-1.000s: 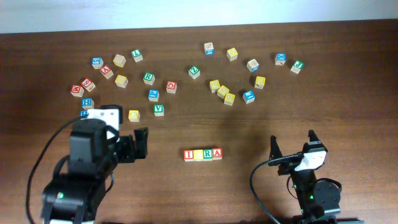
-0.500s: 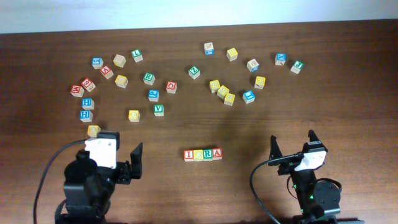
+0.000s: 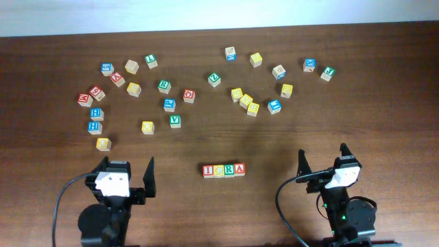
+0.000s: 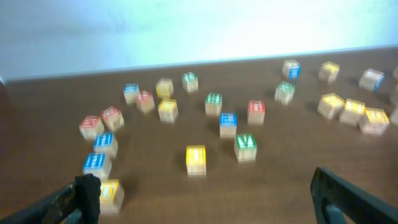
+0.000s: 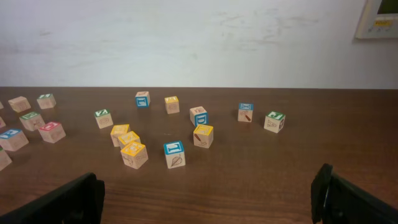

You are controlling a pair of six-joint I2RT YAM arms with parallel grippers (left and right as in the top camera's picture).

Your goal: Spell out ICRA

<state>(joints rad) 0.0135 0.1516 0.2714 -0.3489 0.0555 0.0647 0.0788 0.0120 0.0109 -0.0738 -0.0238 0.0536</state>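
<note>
A row of letter blocks (image 3: 223, 170) reading I, C, R, A lies at the table's front middle: red I, yellow C, green R, red A. My left gripper (image 3: 127, 176) is open and empty at the front left, left of the row. My right gripper (image 3: 322, 158) is open and empty at the front right. In the left wrist view my open fingers (image 4: 205, 196) frame bare table, with a yellow block (image 4: 111, 193) beside the left finger. The right wrist view shows my open fingers (image 5: 208, 193) over bare table.
Several loose letter blocks lie scattered across the back half of the table, among them a yellow block (image 3: 103, 143), a blue H block (image 3: 95, 127), a green V block (image 3: 175, 121) and a yellow cluster (image 3: 245, 101). A white wall rises behind the table's far edge.
My left arm has pulled back toward the front edge and lowered, uncovering the yellow block and blue H block. The right arm and the row have not moved.
</note>
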